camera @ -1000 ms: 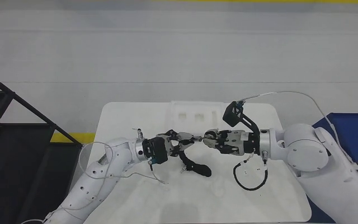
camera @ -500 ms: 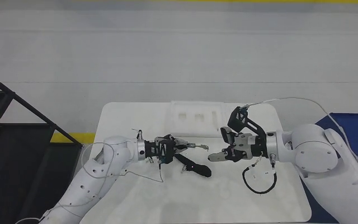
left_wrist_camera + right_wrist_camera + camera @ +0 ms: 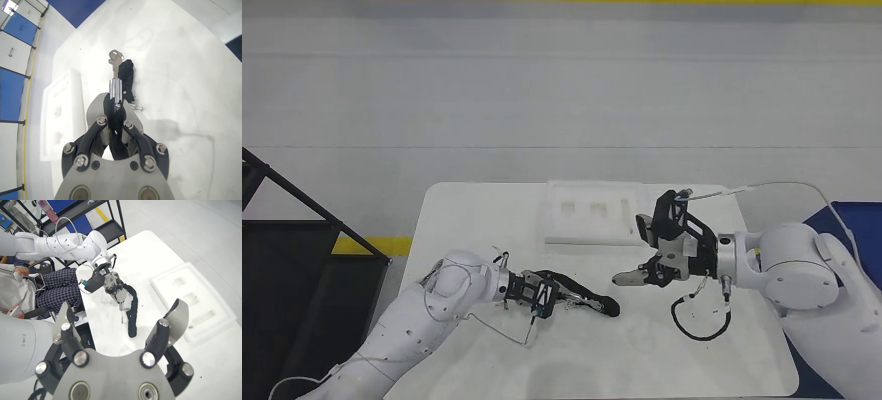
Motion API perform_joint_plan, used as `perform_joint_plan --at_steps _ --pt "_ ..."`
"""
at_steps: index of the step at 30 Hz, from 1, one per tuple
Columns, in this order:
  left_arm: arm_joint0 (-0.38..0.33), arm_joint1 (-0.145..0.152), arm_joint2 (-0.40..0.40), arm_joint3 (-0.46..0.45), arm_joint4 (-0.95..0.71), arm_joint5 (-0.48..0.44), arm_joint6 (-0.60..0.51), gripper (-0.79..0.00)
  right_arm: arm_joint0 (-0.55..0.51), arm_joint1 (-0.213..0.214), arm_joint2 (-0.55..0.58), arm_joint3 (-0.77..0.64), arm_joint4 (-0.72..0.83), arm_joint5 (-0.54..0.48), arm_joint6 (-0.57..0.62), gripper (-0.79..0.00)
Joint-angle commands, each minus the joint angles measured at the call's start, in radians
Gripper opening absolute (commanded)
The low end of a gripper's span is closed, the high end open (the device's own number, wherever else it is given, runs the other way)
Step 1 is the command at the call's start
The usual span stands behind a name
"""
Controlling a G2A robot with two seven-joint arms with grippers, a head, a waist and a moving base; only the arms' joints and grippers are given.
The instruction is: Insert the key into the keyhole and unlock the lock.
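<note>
So the left claw [image 3: 115,100] is pinched down on the lock [image 3: 115,88], gripping it around the shiny chrome cylinder where it meets the black cable [image 3: 127,79]. The key [image 3: 114,60] is sitting in the keyhole at the cylinder's end. Its shaft is partly in and the head, with a little ring on it, sticks out to the right. All of this is low over the tabletop [image 3: 472,220], around the near middle and a bit left of centre. The cable curves off to the right and lies flat on the surface.

The right claw [image 3: 630,278] is spread wide with nothing between its fingers. It hangs just right of the cable's far end, facing the key but clearly apart from it.

Further back there's a white foam tray [image 3: 587,212] with a few rectangular pockets, along the far edge near the middle, away from both claws.
</note>
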Motion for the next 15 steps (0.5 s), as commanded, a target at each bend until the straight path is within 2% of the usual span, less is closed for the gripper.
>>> perform_joint_plan --at_steps 1,2,3,4,10,13,15 --pt "-0.019 -0.003 0.029 0.027 0.013 -0.014 0.014 -0.785 0.008 -0.003 -0.012 0.01 -0.013 -0.03 -0.019 0.0" --pt "-0.031 -0.006 0.044 0.037 0.019 -0.022 0.021 -0.625 0.018 -0.004 -0.021 0.017 -0.023 -0.053 -0.018 0.0" --pt "-0.042 -0.008 0.056 0.047 0.021 -0.027 0.03 -0.191 0.032 -0.005 -0.029 0.026 -0.036 -0.079 -0.018 0.0" --pt "-0.052 -0.01 0.067 0.056 0.022 -0.03 0.035 0.0 0.044 -0.008 -0.039 0.039 -0.041 -0.102 -0.025 0.0" --pt "-0.124 -0.023 0.107 0.109 -0.018 -0.096 0.071 0.0 0.145 -0.025 -0.098 0.145 -0.111 -0.241 -0.079 0.0" --pt "-0.203 -0.023 0.105 0.128 -0.026 -0.158 0.101 0.0 0.201 -0.036 -0.11 0.216 -0.123 -0.275 -0.132 0.0" --pt "-0.261 -0.023 0.099 0.15 -0.039 -0.167 0.124 0.0 0.238 -0.041 -0.112 0.256 -0.138 -0.288 -0.162 0.0"
